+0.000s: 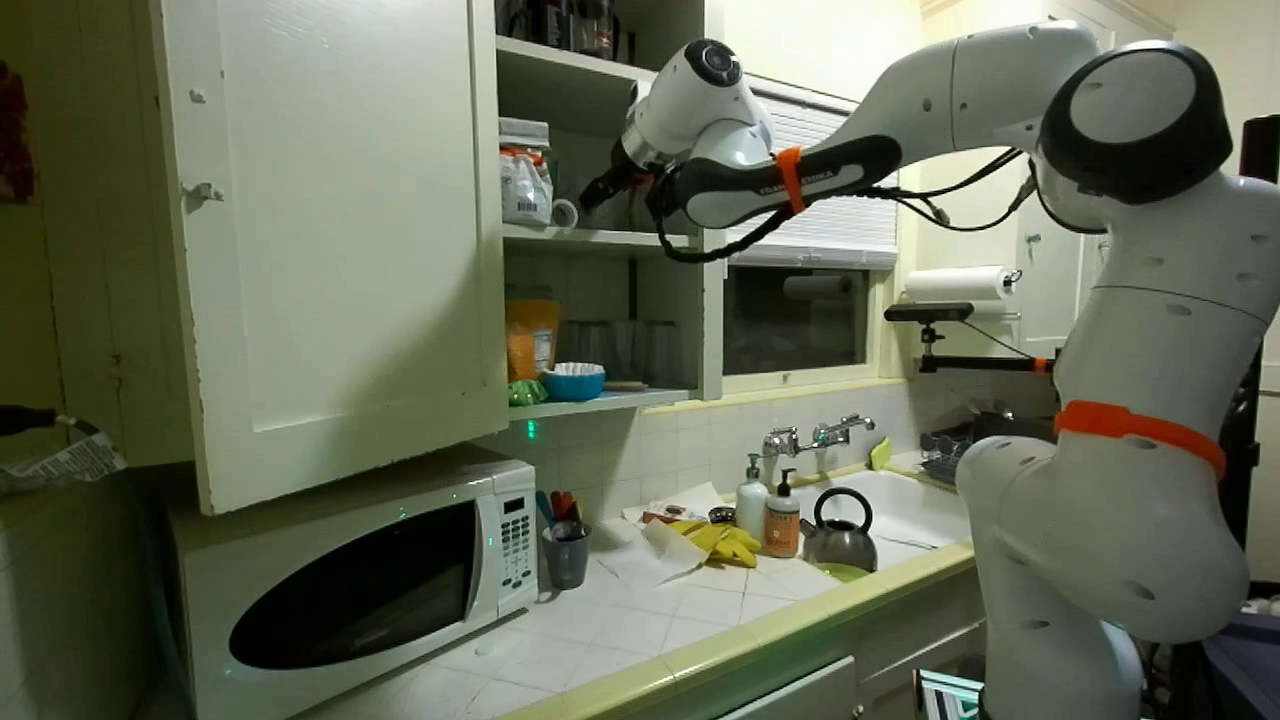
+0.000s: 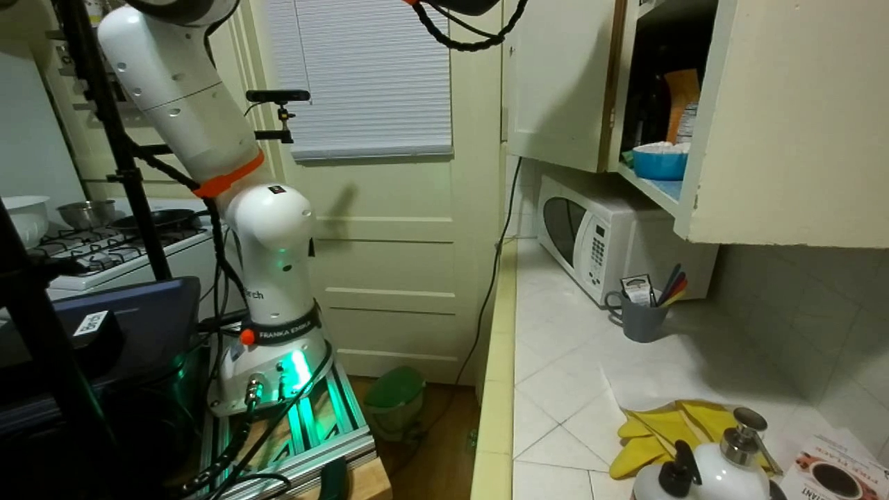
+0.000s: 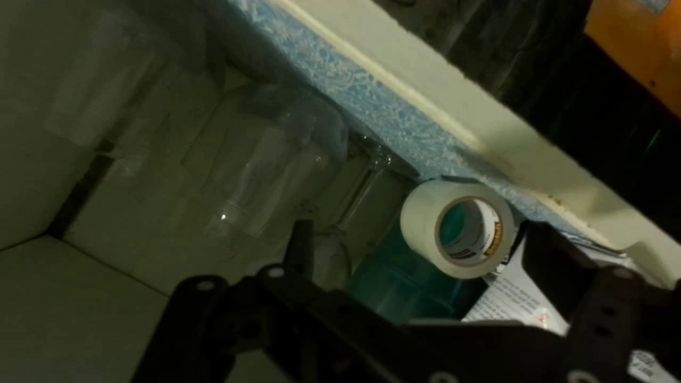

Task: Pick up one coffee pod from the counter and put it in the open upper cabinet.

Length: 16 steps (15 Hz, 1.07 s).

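The upper cabinet (image 1: 345,250) stands open, with its middle shelf edge (image 1: 610,237) beside my gripper; it also shows in another exterior view (image 2: 799,139). My gripper (image 1: 590,196) is inside the cabinet at the middle shelf level. In the wrist view my gripper (image 3: 420,231) has its two dark fingers wide apart. A roll of clear Scotch tape (image 3: 420,221) sits on the shelf, seen between the fingertips, not clasped. The roll also shows in an exterior view (image 1: 573,208), just beside the fingertips. The counter (image 1: 610,640) runs below. I can make out no coffee pod.
A white bag (image 1: 525,180) stands beside the tape roll. Clear glasses (image 3: 276,154) are on the same shelf. The lower shelf holds a blue bowl (image 1: 574,383) and an orange bag (image 1: 530,335). The microwave (image 1: 515,480), a grey mug (image 2: 642,321) and yellow gloves (image 1: 725,542) are on the counter.
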{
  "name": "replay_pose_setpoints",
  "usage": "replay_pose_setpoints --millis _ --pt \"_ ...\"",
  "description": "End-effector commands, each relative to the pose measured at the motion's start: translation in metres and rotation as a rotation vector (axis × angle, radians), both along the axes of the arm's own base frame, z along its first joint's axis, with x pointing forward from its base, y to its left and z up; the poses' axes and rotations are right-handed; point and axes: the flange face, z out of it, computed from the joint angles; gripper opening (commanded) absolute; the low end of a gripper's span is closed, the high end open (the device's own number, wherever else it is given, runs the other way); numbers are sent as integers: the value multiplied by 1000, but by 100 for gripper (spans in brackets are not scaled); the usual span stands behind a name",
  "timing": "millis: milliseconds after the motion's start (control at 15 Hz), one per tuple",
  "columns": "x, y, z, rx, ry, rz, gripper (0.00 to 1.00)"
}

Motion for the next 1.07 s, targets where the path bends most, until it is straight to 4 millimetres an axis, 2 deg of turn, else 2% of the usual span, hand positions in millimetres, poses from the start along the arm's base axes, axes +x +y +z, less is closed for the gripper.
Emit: replay_pose_setpoints --millis 0,133,400,667,1000 --pt "-50 16 -20 -18 113 39 100" --pt "-68 28 -36 8 182 108 100" --pt "-85 69 -67 143 261 275 100" --pt "-104 100 -99 257 423 386 100" --pt "-126 126 -134 374 713 338 100"
